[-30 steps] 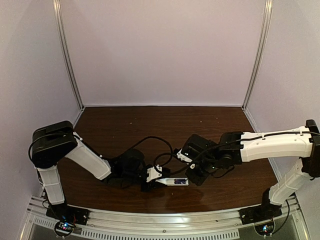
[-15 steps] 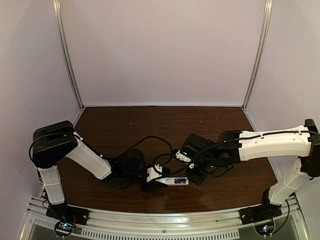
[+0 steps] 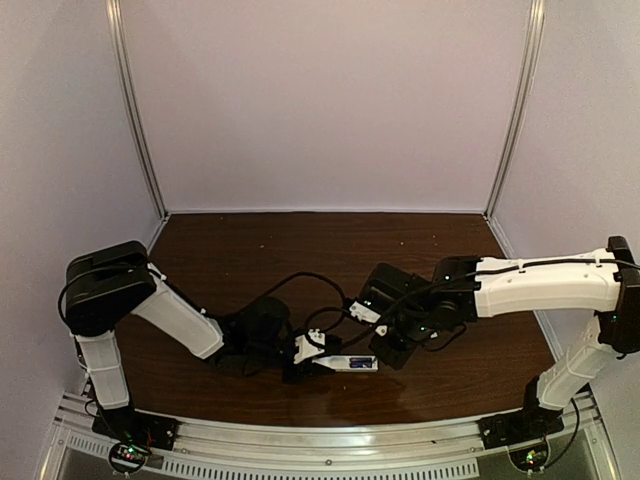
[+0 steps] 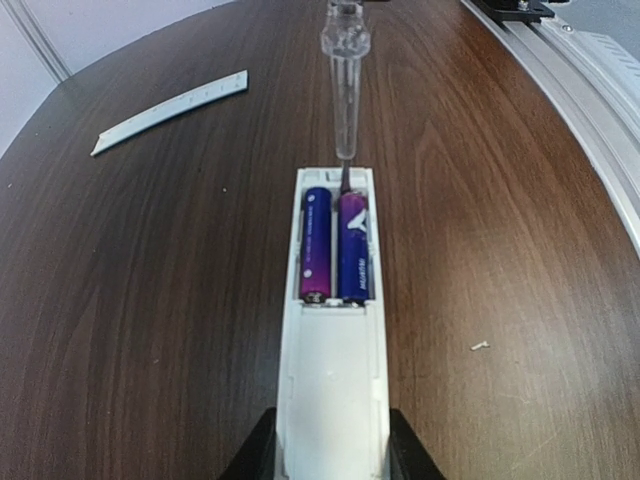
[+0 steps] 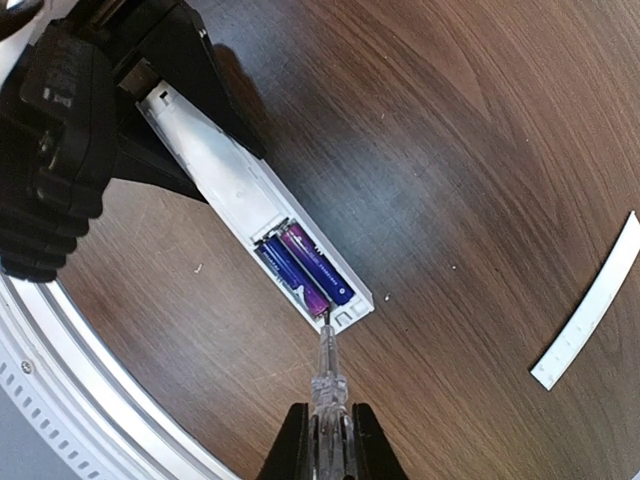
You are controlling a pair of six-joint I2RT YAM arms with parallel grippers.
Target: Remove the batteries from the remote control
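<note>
On the dark wood worktop (image 3: 240, 250), the left hand (image 4: 332, 455) is clamped on the near end of the white remote control (image 4: 332, 390), which stretches straight ahead of it, recess up. A flat white cover strip (image 4: 170, 112) lies well apart, ahead and to that hand's left. The right hand (image 5: 327, 440) grips a clear-handled screwdriver (image 5: 328, 385) (tip at the recess's far end, by one cell). Both batteries (image 5: 303, 268) sit side by side in the recess.
</note>
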